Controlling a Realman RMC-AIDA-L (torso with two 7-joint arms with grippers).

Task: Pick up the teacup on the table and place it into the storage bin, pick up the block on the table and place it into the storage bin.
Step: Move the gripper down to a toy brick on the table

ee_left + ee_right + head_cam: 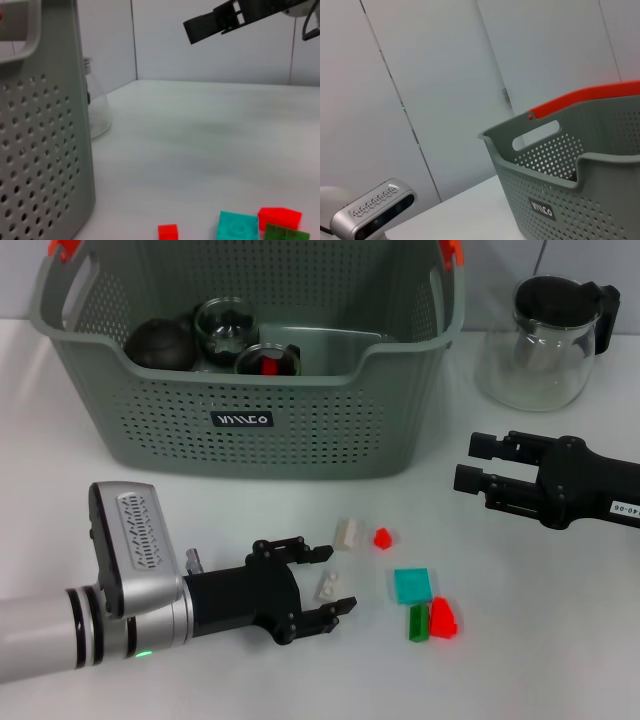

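Bright, even light from overhead fills all views. The white table (250,510) shows only faint, soft shadows under the storage bin (300,430) and the arms. The glass jug (535,360) carries small glints. The bin wall looms soft-focused in the left wrist view.

A lab-like test room: bare white table (560,660), plain grey panelled walls (445,75).

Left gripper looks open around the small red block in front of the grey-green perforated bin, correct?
Not quite. In the head view the left gripper is open around a small white block; the small red block lies apart, nearer the grey-green perforated storage bin.
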